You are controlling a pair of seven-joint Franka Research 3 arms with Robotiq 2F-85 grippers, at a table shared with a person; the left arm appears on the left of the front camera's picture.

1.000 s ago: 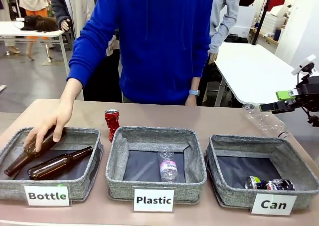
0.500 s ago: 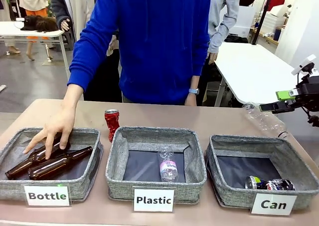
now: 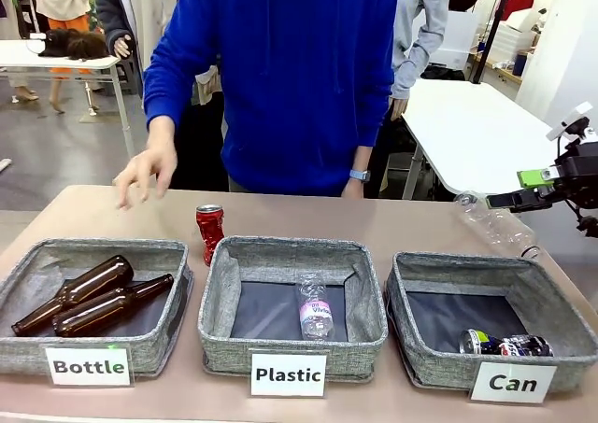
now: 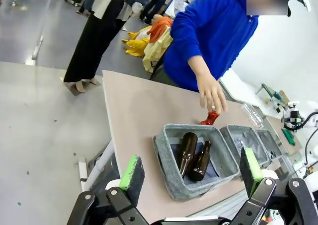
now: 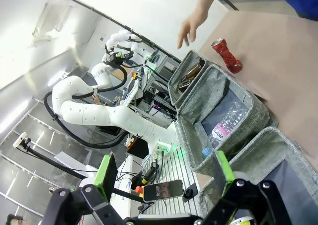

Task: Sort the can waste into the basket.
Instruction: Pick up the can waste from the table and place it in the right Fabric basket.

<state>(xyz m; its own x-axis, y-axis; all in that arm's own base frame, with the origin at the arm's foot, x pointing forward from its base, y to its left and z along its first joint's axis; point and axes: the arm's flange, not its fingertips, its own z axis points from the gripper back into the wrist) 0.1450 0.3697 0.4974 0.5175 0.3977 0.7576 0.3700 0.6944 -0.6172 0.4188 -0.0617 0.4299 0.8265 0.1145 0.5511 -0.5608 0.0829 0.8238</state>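
A dented, shiny red can point(image 3: 209, 232) stands upright left of centre. A crushed dark can point(image 3: 505, 345) lies in the woven grey basket point(image 3: 486, 266), lower right. The left gripper point(image 4: 191, 169) and right gripper point(image 5: 164, 169) gape wide, holding nothing.

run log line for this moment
red can upright on table | dark can in Can basket | left pincer open | right pincer open | person's hand above table

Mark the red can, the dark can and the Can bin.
red can point(image 3: 209, 233): front view, dented middle.
dark can point(image 3: 505, 345): front view, printed side.
Can bin point(image 3: 434, 365): front view, left part of front wall.
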